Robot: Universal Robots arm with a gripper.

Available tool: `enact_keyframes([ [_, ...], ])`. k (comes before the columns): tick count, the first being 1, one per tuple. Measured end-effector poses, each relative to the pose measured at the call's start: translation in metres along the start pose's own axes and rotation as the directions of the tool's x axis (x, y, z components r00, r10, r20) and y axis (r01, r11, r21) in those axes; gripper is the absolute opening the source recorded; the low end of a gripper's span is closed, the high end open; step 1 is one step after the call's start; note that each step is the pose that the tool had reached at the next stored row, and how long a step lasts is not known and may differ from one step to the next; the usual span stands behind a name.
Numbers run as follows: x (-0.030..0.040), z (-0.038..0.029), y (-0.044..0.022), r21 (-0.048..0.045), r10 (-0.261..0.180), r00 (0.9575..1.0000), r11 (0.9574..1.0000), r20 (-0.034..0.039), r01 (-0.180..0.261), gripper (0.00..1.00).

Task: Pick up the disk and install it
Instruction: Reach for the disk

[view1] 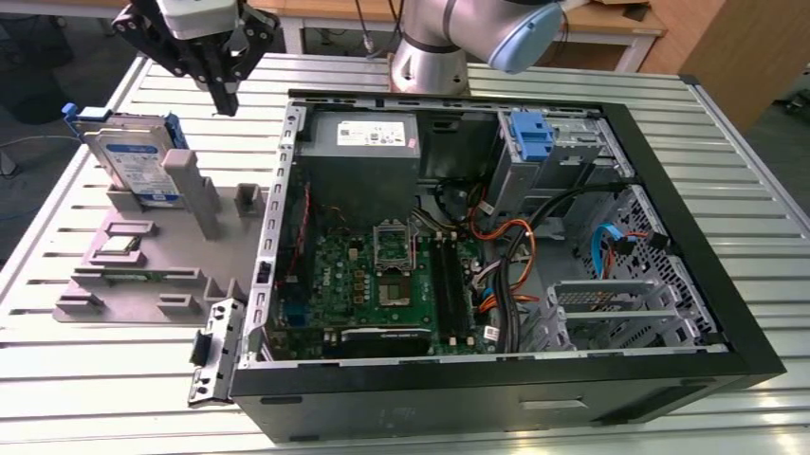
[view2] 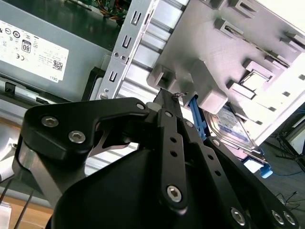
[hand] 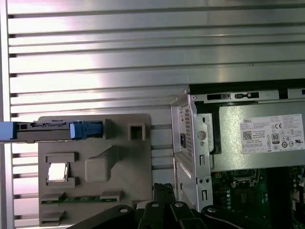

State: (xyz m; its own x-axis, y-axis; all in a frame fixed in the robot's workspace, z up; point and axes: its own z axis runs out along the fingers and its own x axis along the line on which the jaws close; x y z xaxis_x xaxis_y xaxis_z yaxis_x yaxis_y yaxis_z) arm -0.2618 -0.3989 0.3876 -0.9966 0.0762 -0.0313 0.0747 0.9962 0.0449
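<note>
Standing on edge near the end effector (view1: 227, 99), the disk (view1: 132, 163)

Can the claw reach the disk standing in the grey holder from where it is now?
Probably yes. The claw hangs above and beside the disk, whose upper edge stands free; nothing lies between them.

The disk (view1: 137, 163) is silver with a white-and-blue label and a blue frame. The stand (view1: 139, 270) is plain grey, the table (view1: 101, 379) ribbed silver, the computer case (view1: 506, 398) black, its circuit board (view1: 379, 284) green, the gripper (view1: 228, 102) black.
</note>
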Motion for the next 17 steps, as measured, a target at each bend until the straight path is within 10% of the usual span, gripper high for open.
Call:
enact_keyframes([
  [3, 0.0005, 0.0, 0.0, 0.0001, 0.0, 1.0, 1.0, -0.0001, 0.0, 0.1],
  [5, 0.0225, -0.0008, -0.0017, 0.0001, 0.0, 1.0, 1.0, -0.0001, 0.0, 0.1],
  [17, 0.0268, -0.0005, -0.0015, 0.0001, 0.0, 1.0, 1.0, 0.0002, 0.0, 0.1],
])
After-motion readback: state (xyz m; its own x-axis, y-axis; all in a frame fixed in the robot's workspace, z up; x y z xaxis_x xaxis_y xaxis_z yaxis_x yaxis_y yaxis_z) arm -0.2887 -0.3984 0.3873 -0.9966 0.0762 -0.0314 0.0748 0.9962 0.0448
